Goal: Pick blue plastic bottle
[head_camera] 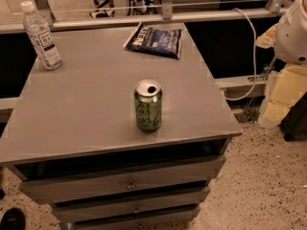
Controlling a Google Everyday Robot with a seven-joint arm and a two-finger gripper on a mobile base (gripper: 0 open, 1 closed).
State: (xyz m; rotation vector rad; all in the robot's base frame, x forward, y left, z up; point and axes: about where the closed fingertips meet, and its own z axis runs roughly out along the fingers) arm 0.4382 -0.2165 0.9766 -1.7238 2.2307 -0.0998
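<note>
The blue plastic bottle [42,36] stands upright at the far left corner of the grey cabinet top [86,104]. It is slim and clear, with a white cap and a pale label bearing a dark square mark. My gripper [284,96] hangs at the right edge of the view, below the arm's white shell [295,30]. It is beside the cabinet, off its right side and far from the bottle. Nothing shows in its grasp.
A green drink can [148,105] with an opened top stands near the middle front of the cabinet top. A flat dark-blue snack bag [156,40] lies at the far edge. A rail [144,18] runs behind. Drawers [124,183] are below, and a white cable [252,56] hangs at right.
</note>
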